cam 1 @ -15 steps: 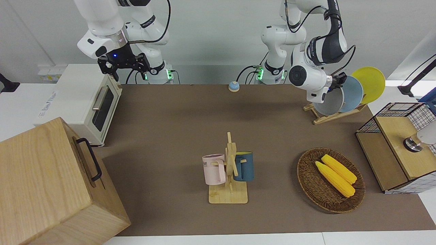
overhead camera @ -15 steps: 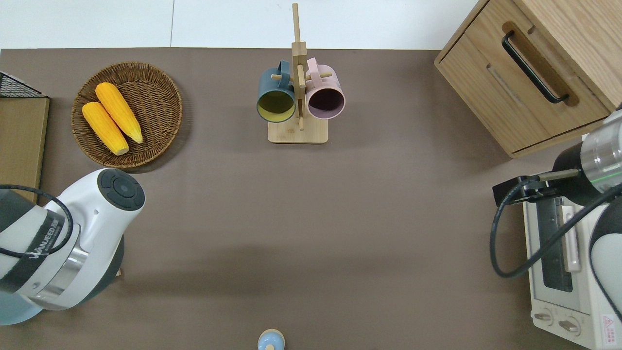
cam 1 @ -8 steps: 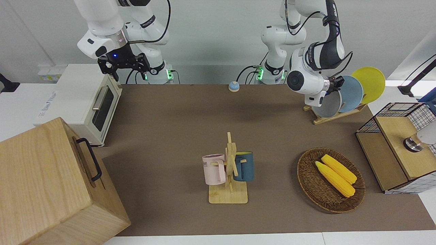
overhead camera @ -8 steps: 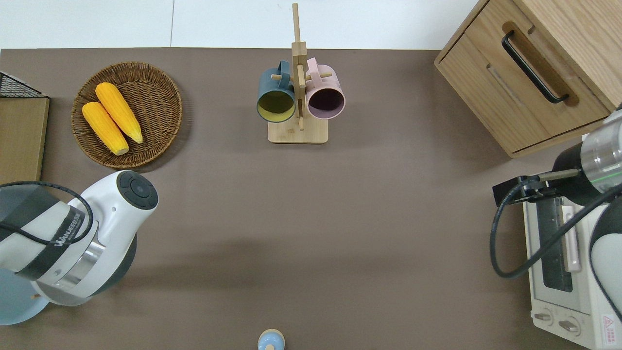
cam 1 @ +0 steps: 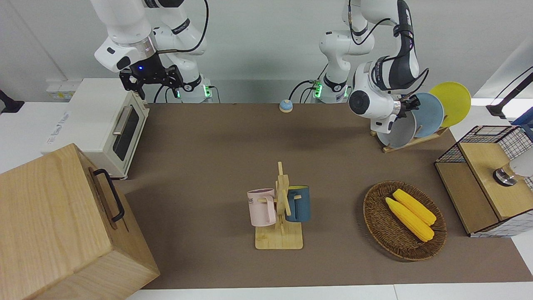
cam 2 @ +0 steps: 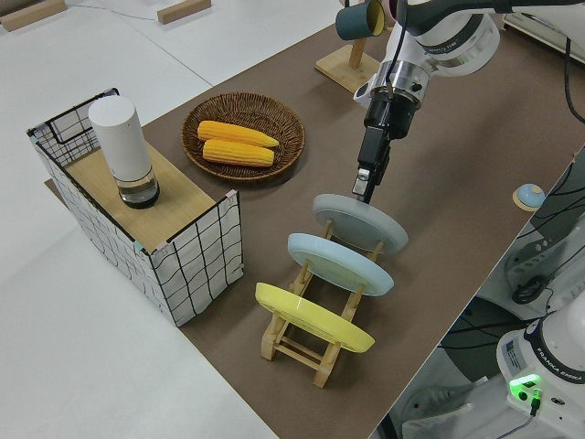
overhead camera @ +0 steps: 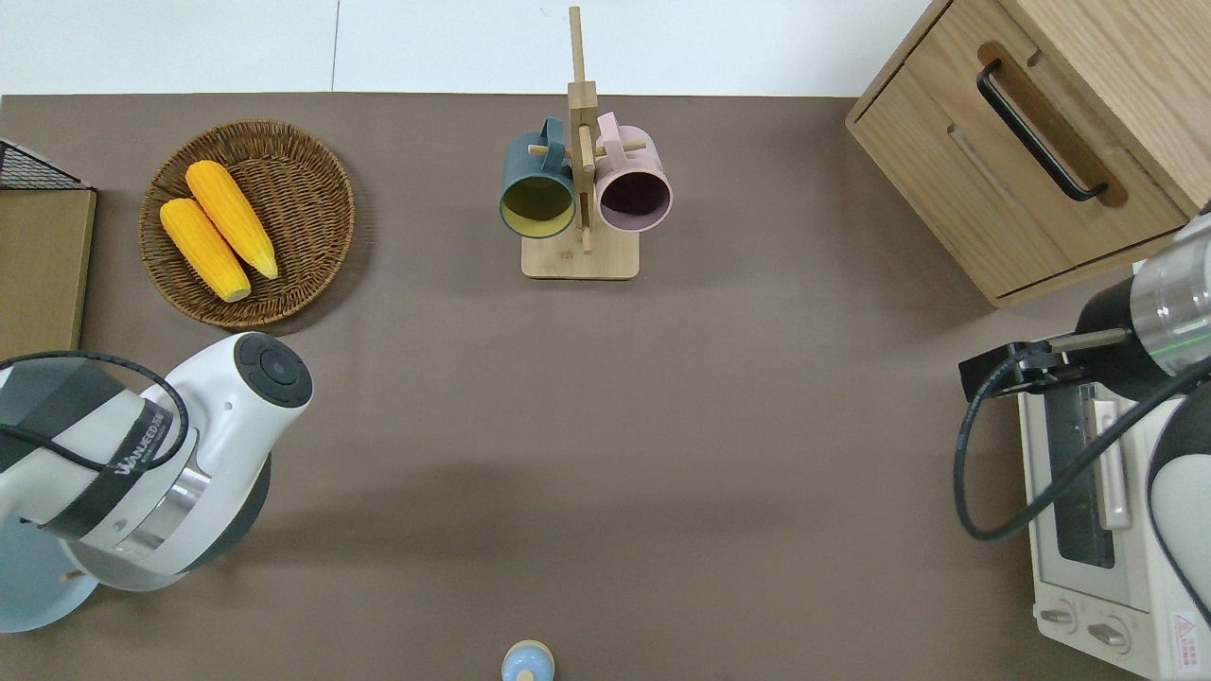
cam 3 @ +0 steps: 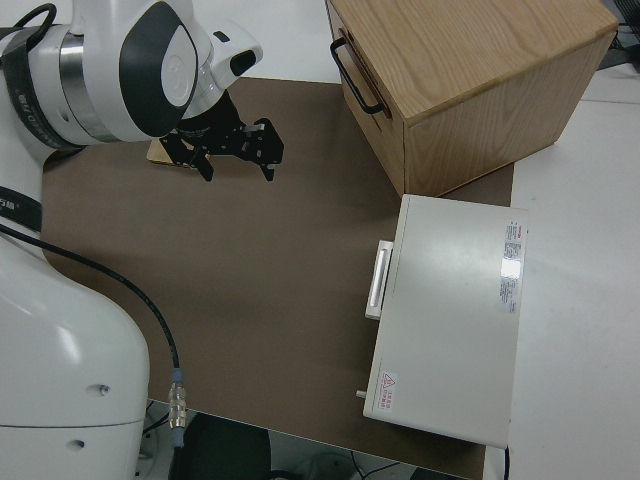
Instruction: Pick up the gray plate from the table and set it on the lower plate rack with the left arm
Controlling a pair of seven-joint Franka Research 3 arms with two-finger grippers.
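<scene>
Presently, the left gripper (cam 2: 366, 187) is set at the gray plate's (cam 2: 361, 222) upper rim; finger state cannot be told | plate stands slanted in the rack (cam 2: 302, 343), end slot nearest the robots | right arm parked | counted: three plates, one rack.

It was a robotics lab staged as a kitchen: bench-mounted arms, toaster oven (cam 1: 106, 125), mug stand (cam 1: 280, 216).

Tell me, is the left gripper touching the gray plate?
Touching. The left side view shows the left gripper meeting the rim of the gray plate, which stands in the lower plate rack.
</scene>
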